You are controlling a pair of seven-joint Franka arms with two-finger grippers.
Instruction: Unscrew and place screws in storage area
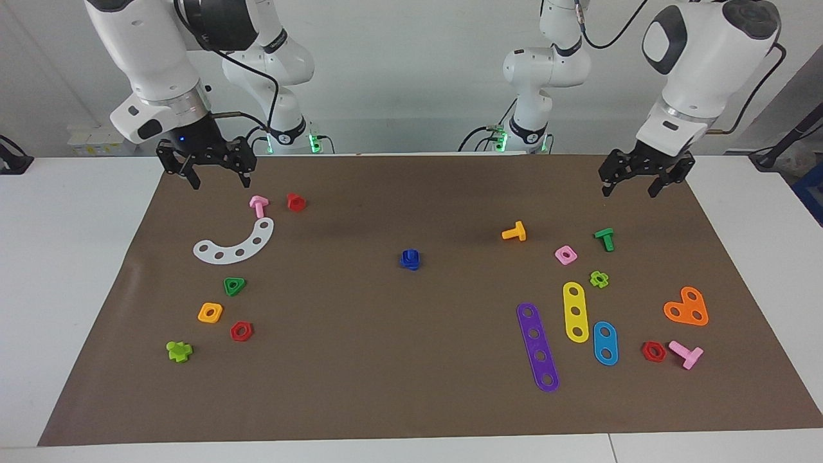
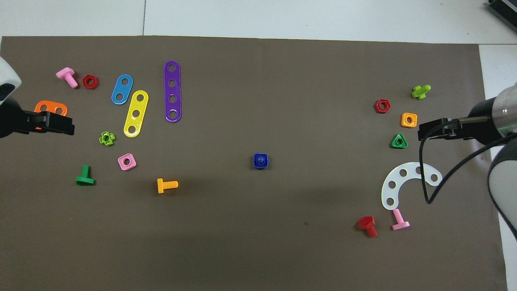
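1. The small dark-blue plastic bolt with its matching nut sits pretty much dead centre on the brown paper mat, well apart from everything else, with nothing touching it. In the overhead view the stem pokes up out of the squarish blue piece.
2. The left gripper hangs in the air over the mat's left side, at the left arm's end, wrist tilted so the fingers point down and slightly in toward the table. Fingers are spread apart, holding nothing.
3. Below it on the mat lie a dark-green T-shaped plastic bolt and a pink square nut.
4. The right gripper hovers over the mat's right side at the right arm's end, pointing straight down, fingers wide apart and empty.
5. A pink T-shaped bolt and a white curved strip with holes lie just beneath it.
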